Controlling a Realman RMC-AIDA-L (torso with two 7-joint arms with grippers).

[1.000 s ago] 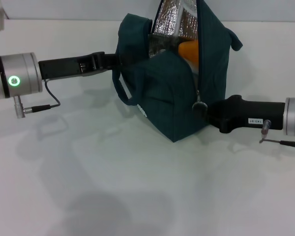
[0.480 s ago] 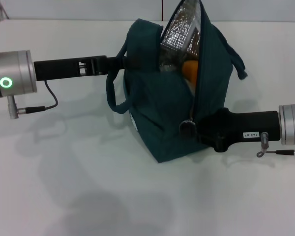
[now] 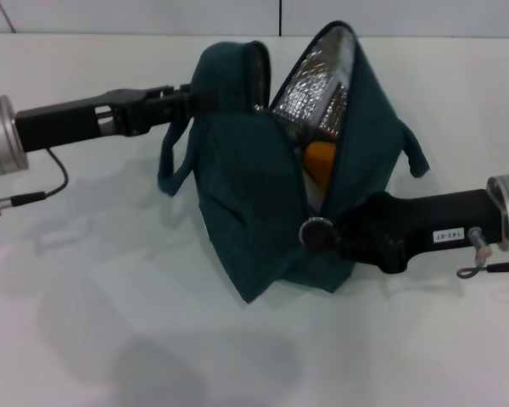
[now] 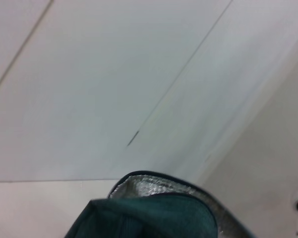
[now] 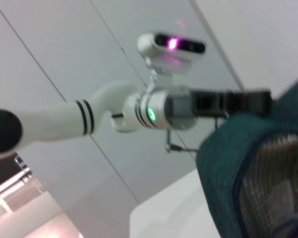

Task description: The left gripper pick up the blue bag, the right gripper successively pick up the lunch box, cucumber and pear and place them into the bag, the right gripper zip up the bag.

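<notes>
Over at the upper left of the head view, the left gripper (image 3: 182, 102) reaches in level, its fingers opening at the side of the blue bag (image 3: 246, 195). That bag stands at centre frame on the white counter (image 3: 110, 322), its mouth gaping so the silver lining (image 3: 314, 85) shows, with the orange item (image 3: 320, 161) tucked inside. Just below, at the lower middle, the ring zip pull (image 3: 316, 231) sits against the right gripper (image 3: 343, 236), which comes in from the right edge; its fingers are pressed together.
</notes>
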